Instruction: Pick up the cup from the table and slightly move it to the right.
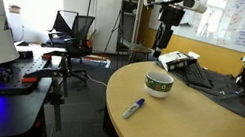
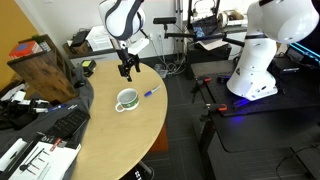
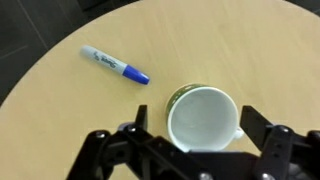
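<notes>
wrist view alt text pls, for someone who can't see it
Looking straight down, a white cup with a green patterned band sits on the tan table, framed by the open gripper at the bottom edge. A blue marker lies apart to its upper left.

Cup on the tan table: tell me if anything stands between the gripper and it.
Nothing visible does. The open gripper hangs above the cup, with only air between them. The blue marker lies apart from the cup on the table, off that line.
</notes>
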Motion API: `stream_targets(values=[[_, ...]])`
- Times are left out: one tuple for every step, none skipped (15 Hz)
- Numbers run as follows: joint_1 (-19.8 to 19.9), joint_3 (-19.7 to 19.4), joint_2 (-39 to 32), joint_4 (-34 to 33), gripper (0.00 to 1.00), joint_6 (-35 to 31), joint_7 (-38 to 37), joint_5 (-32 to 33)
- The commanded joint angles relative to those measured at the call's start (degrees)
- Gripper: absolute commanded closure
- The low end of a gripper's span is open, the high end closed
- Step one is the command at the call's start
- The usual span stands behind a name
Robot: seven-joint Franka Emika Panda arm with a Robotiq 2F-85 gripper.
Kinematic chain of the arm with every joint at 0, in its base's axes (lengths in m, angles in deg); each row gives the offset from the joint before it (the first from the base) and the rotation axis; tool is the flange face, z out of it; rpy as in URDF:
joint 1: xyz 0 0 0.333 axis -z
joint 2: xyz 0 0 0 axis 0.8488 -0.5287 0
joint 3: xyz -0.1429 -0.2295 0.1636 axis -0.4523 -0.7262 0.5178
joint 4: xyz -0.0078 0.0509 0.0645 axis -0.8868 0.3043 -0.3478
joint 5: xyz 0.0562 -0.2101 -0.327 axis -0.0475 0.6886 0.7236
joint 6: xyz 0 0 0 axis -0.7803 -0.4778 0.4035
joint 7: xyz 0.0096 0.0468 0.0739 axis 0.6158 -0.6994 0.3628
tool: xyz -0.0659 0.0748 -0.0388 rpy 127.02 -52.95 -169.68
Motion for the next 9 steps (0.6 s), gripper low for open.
stream_targets(values=[[0.3, 0.6, -3.9, -2.0, 0.0, -2.8, -2.4, -1.2], [0.2, 0.6, -4.8, -2.1, 0.0, -3.8, -2.8, -1.0], [0.0, 0.7, -5.9, -2.4, 0.0, -4.8, -3.0, -0.7], [0.4, 1.3, -6.8, -2.6, 0.0, -5.9, -2.3, -1.5], [0.5, 1.5, -7.9, -3.0, 0.0, -6.9, -2.5, -1.7], [0.8, 1.9, -8.9, -3.5, 0.0, -7.5, -2.6, -2.5], [1.2, 2.2, -9.6, -3.9, 0.0, -8.2, -2.4, -3.4], [0.9, 1.9, -9.9, -4.0, 0.0, -8.8, -3.1, -3.4], [0.0, 1.2, -9.6, -4.0, 0.0, -9.7, -3.7, -2.4]])
